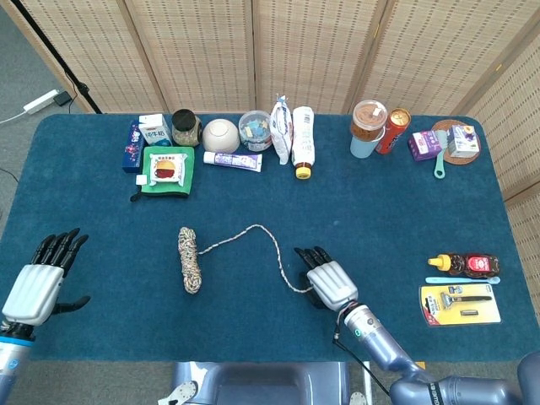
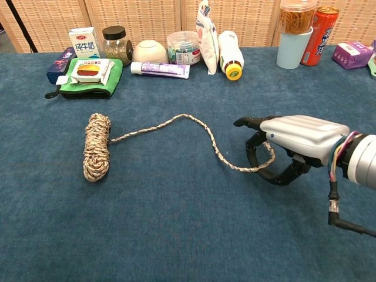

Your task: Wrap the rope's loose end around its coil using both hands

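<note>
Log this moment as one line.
right hand: grips rope's loose end | left hand: holds nothing, apart from coil | wrap: not begun

milk carton reads "纯牛奶".

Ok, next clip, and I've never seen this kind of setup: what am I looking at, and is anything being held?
These are two cameras on one two-armed robot: one looks down from its head, one forward from its chest. Each arm ends in a robot hand. On the blue table lies a coiled rope whose loose end trails right. The right robot hand has that end caught in its curled fingers. The left robot hand is open, near the table's left edge, holding nothing. Groceries and toiletries line the far edge.
</note>
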Robot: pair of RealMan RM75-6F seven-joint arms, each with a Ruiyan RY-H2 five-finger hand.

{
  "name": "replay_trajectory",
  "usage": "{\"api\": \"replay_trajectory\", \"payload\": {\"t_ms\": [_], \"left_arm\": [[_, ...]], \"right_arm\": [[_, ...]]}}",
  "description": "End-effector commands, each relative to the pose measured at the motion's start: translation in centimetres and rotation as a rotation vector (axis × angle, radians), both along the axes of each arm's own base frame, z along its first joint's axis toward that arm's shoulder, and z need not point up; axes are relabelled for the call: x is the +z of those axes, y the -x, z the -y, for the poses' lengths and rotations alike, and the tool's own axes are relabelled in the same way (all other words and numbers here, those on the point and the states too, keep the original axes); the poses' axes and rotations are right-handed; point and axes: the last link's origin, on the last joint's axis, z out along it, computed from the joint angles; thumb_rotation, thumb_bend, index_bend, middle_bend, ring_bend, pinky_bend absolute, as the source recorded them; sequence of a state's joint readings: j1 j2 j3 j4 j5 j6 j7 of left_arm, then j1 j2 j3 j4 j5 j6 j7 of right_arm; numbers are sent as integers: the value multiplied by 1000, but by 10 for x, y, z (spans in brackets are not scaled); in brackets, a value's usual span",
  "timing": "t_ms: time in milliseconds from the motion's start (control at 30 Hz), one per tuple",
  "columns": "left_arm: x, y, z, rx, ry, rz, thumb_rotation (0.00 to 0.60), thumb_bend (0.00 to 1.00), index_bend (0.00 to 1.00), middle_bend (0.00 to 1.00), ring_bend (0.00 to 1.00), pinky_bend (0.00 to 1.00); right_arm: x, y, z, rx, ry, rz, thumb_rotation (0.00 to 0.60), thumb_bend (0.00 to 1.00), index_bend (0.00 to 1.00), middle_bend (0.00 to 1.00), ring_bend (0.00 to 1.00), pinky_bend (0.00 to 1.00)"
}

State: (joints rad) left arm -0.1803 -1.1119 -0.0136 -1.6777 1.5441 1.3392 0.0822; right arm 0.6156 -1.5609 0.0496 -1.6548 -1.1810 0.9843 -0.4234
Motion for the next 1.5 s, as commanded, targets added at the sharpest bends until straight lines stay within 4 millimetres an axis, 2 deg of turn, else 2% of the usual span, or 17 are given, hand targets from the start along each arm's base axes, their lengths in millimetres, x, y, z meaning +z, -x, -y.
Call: {"api": "replay_trajectory", "payload": {"t_ms": [33,67,100,133,267,367,767,967,1067,1233,1500], "left_arm": [[-10,-5,-11,-71,50,-52,600,77,0,0,0,0],[-13,-8,-15,-115,66,-71,600,77,0,0,0,0],[-25,-21,-25,-267,107,-129,600,78,0,0,0,0],[-30,-23,-29,-326,121,-139,600,78,0,0,0,0],[-40,-28,-37,-422,140,-146,600,88,0,0,0,0],[-45,-41,-45,-462,125,-120,600,90,0,0,0,0],[-83,-100,-65,-509,168,-68,600,84,0,0,0,0],[-98,-116,-69,-490,188,-65,600,81,0,0,0,0],[-113,-125,-71,-463,201,-37,600,79,0,0,0,0],[-135,-129,-71,-413,209,-7,600,69,0,0,0,0],[-152,-124,-73,-346,206,3,600,68,0,0,0,0]], "right_arm": [[1,0,1,-3,2,-2,600,510,583,0,0,0],[1,1,1,-4,3,-3,600,510,583,0,0,0],[2,2,1,-4,3,-10,600,510,583,0,0,0],[2,2,1,-5,4,-11,600,510,583,0,0,0],[3,2,2,-7,9,-10,600,510,583,0,0,0],[5,2,3,-10,15,-9,600,510,582,0,0,0],[7,8,5,-36,24,-11,600,511,584,0,0,0],[8,8,6,-42,27,-7,600,518,583,0,0,0],[8,10,7,-51,31,-5,600,520,584,0,0,0],[10,11,9,-54,37,-6,600,521,586,0,0,0],[11,10,10,-62,41,3,600,522,587,0,0,0]]}}
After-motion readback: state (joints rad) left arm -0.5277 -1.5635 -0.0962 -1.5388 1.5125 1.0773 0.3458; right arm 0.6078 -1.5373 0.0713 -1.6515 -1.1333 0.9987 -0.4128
